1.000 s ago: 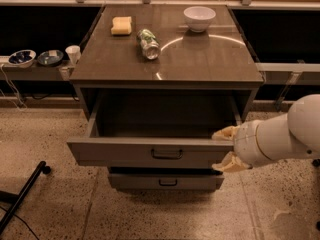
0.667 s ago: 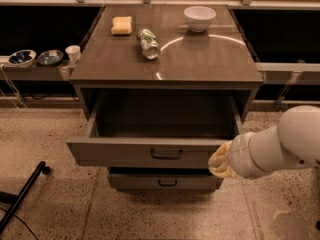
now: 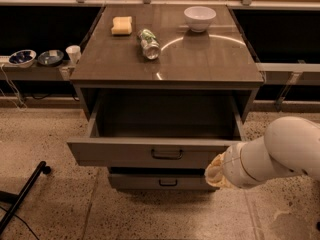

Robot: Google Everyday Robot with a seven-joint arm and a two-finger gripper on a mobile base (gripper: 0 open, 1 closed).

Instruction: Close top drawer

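The top drawer (image 3: 130,152) of the grey-brown cabinet is pulled far out and its inside is empty. Its flat front carries a small dark handle (image 3: 167,155) at the centre. My gripper (image 3: 214,172) sits at the end of the white arm, in front of the right end of the drawer front, right of the handle. Only its pale end shows against the panel.
A lower drawer (image 3: 162,181) with its own handle sits shut below. On the cabinet top (image 3: 200,59) lie a yellow sponge (image 3: 122,25), a can on its side (image 3: 148,43) and a white bowl (image 3: 200,18). Bowls and a cup (image 3: 73,53) stand on a low shelf left. A black leg (image 3: 22,196) lies on the floor left.
My arm has swung left and down, from beside the drawer's right edge to in front of its front panel. The drawer stands as far out as before.
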